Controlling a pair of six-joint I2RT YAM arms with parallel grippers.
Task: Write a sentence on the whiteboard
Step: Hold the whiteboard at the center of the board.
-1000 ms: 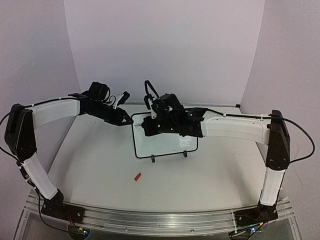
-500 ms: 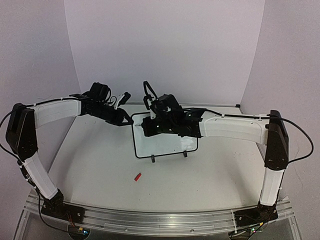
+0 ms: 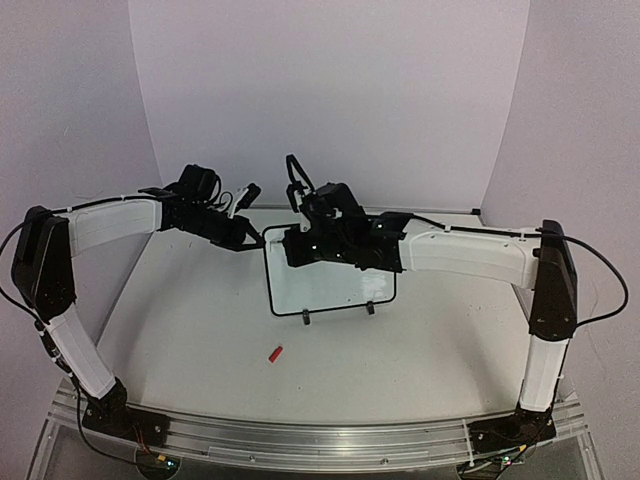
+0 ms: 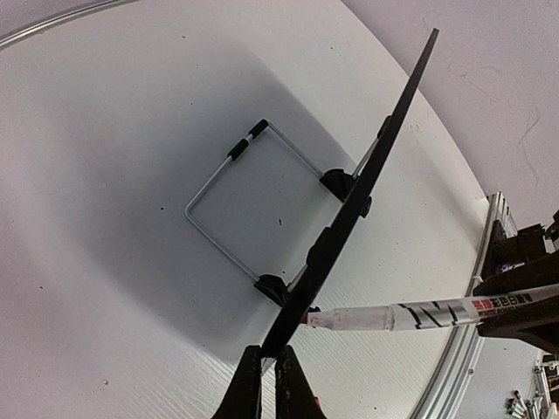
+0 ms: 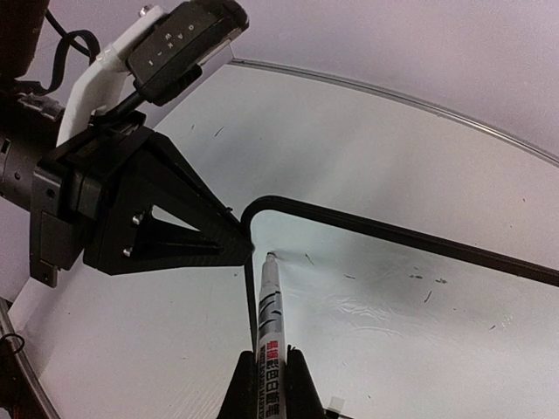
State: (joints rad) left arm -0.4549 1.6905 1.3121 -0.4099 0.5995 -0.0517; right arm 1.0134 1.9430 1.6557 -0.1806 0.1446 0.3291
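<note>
The whiteboard (image 3: 335,288) stands tilted on its wire stand mid-table, with two black feet at its lower edge. My left gripper (image 3: 257,240) is shut on its upper left corner; in the left wrist view the board's frame (image 4: 349,205) is edge-on and runs into the closed gripper (image 4: 266,356). My right gripper (image 3: 291,246) is shut on a white marker (image 5: 269,310). The marker's tip rests on the board's face (image 5: 393,332) just inside that corner. No sentence shows, only a few faint stray marks.
A small red marker cap (image 3: 275,353) lies on the table in front of the board. The board's wire stand (image 4: 229,209) rests on the table behind it. Purple walls close in the table at the back and sides.
My right gripper has shifted the marker slightly left and up, toward the board's upper left corner. The left gripper and the board have held still.
</note>
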